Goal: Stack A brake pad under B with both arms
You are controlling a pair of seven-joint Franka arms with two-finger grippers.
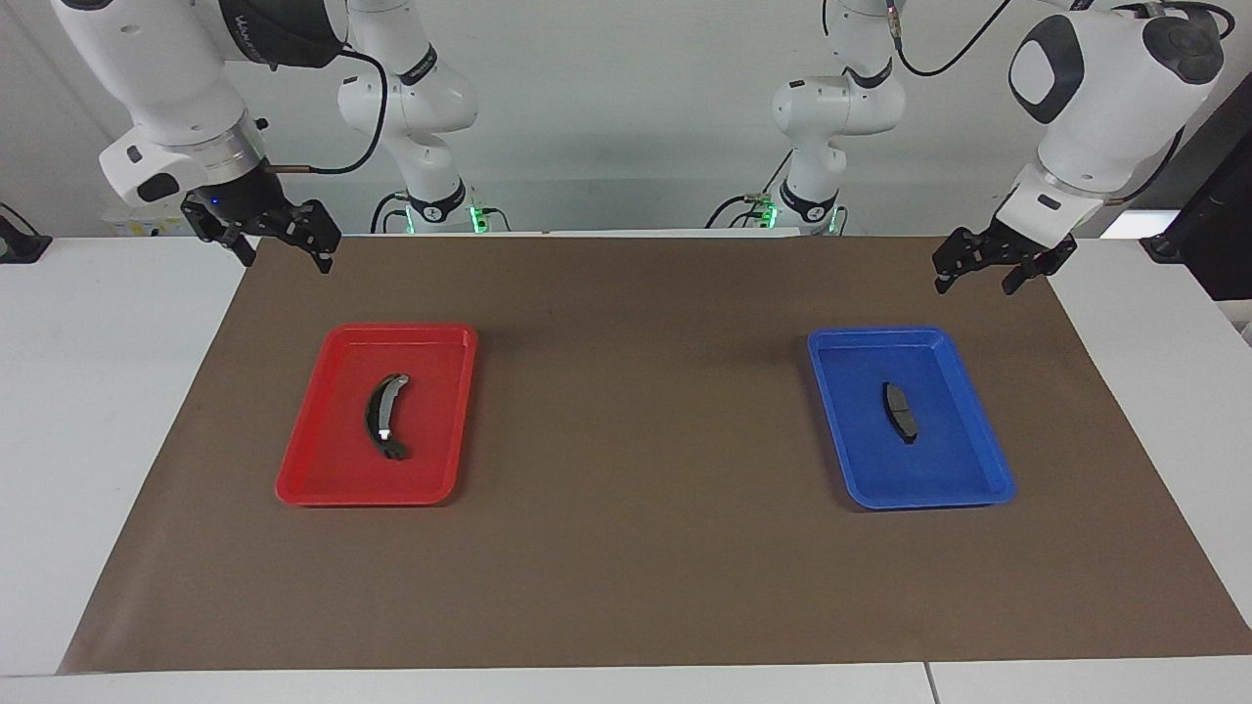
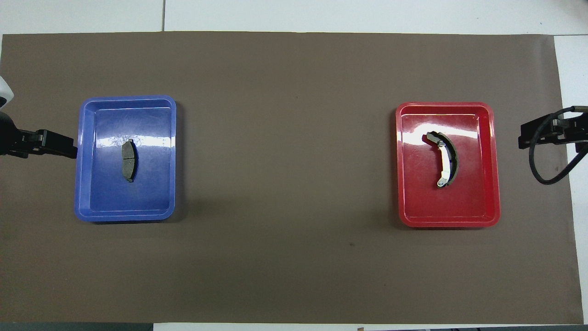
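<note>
Pad A (image 1: 900, 412), short, flat and dark grey, lies alone in the blue tray (image 1: 963, 489) toward the left arm's end of the bench. Piece B (image 1: 382, 416), a long black crescent with a silver strip, lies in the red tray (image 1: 313, 479) toward the right arm's end. Both trays sit on the brown mat (image 1: 636, 489), well apart. The left gripper (image 1: 988, 274) hangs raised over the middle of the mat's edge nearest its base, fingers apart, holding nothing. The right gripper (image 1: 284, 256) hangs over the middle of its own edge, fingers likewise apart and empty.
</note>
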